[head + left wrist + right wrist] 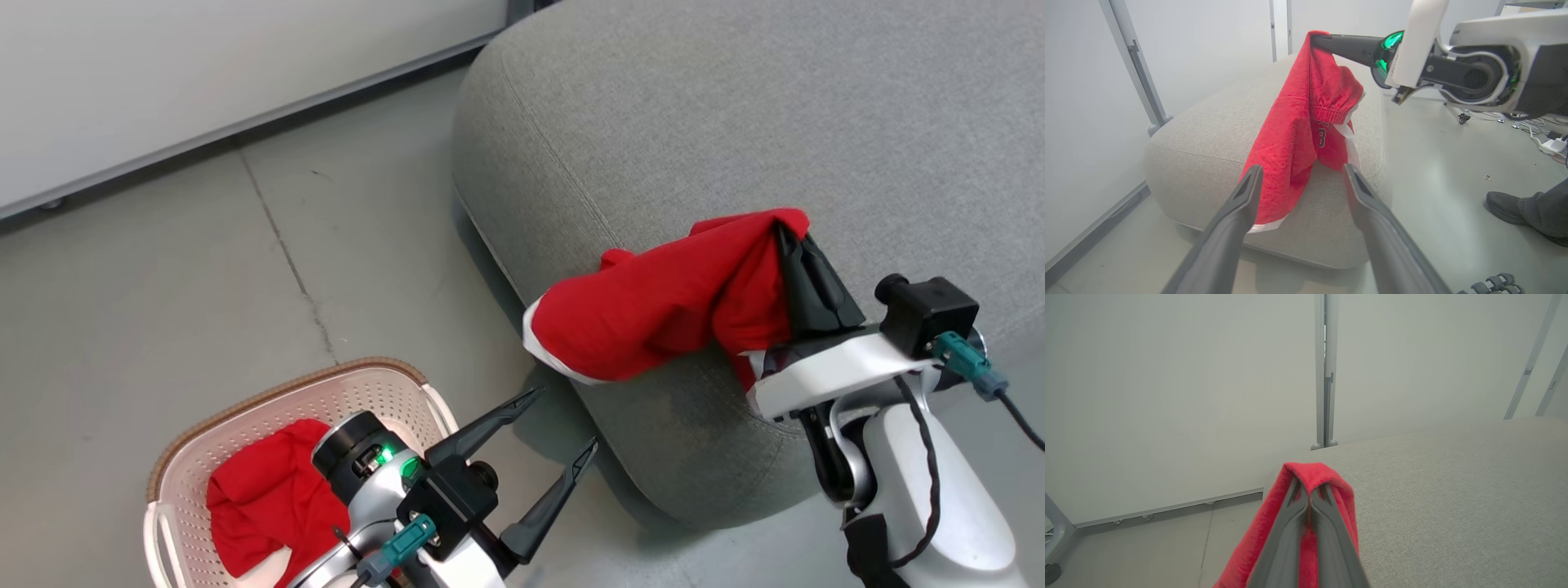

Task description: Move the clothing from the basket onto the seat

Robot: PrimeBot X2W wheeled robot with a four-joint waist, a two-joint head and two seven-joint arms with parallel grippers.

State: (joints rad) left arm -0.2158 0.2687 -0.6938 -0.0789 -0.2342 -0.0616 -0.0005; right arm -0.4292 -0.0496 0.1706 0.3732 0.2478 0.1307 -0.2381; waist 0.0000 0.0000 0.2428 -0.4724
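Note:
A red garment with white trim (661,306) (1306,122) (1310,477) hangs from my right gripper (785,233) (1308,490), which is shut on its top fold above the grey seat (735,122) (1208,139) (1453,490). The cloth's lower end drapes over the seat's near corner. A second red garment (265,498) lies in the cream basket (269,400) on the floor at lower left. My left gripper (563,425) (1300,171) stands open just right of the basket, empty, pointing toward the hanging garment.
A pale wheeled partition (204,57) (1167,396) runs along the far side of the floor. In the left wrist view a person's dark shoe (1504,206) rests on the floor at right, with cables (1547,143) beyond it.

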